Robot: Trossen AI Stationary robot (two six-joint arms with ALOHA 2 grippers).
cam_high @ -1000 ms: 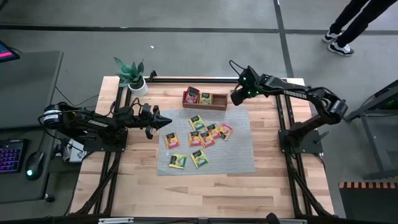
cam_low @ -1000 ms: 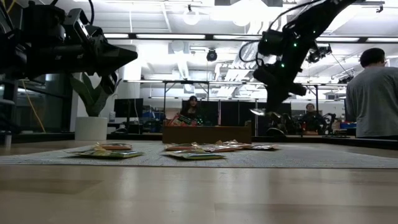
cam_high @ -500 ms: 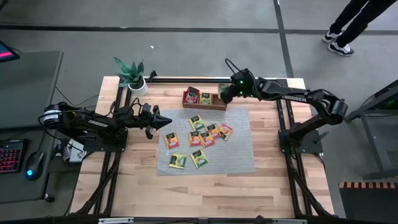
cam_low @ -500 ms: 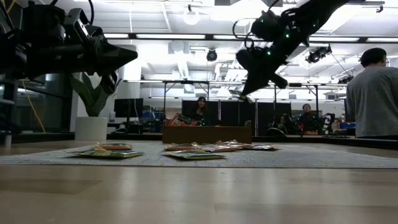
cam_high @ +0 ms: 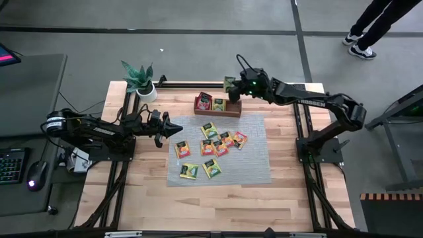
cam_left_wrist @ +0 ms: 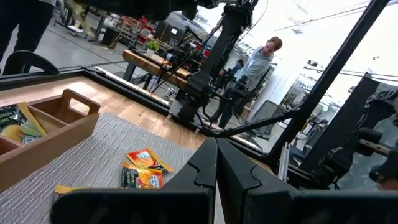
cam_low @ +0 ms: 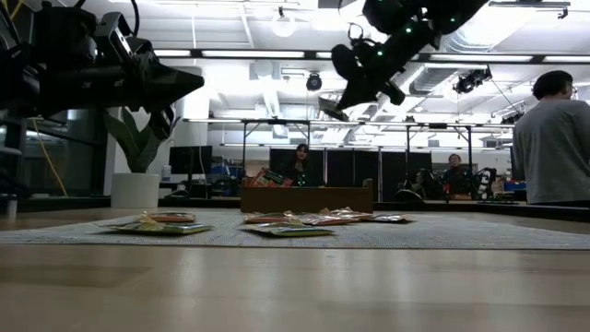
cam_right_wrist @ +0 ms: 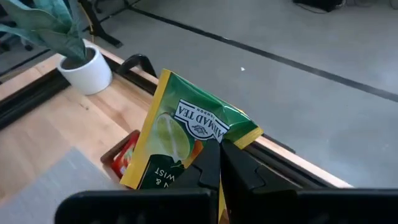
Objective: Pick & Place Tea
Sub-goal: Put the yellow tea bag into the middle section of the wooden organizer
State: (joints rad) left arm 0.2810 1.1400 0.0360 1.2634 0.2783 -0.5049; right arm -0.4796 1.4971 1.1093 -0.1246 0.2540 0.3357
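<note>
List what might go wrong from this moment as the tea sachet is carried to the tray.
1. The right tool pinches the green sachet only near one edge, so it may twist or slip out before release.
2. It hangs over the far rim of the wooden tray; dropped there, it could land behind the tray.
3. The left and middle compartments already hold sachets, so it may settle on top of one.

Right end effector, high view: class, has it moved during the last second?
Yes. The right end effector, shut on a green tea sachet, has travelled leftward to the brown wooden three-compartment tray's right end.
</note>
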